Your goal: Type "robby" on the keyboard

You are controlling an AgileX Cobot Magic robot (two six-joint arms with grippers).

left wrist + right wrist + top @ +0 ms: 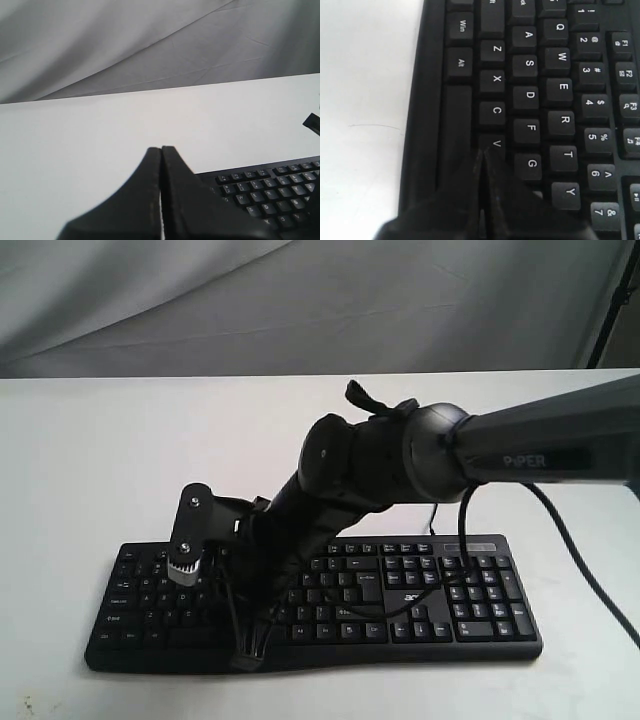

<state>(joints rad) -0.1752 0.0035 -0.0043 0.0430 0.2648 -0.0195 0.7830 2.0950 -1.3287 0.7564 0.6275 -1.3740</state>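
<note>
1. One black keyboard (400, 625) lies flat on the white bench (100, 460), low in the exterior view, with its number pad to that view's right.
2. We see the right pincer (250, 652) (481, 151) pointing down at the keyboard's left half, jaws pressed together and holding nothing.
3. Its tip sits at the V key (496, 144), beside the space bar (456, 125). We cannot tell whether it touches a key.
4. We see the left pincer (161, 149) closed and empty too, over bare bench, apart from the keyboard's function-row corner.
5. A black cable (465, 530) from the right arm (540, 445) drapes over keys near the number pad.
</note>
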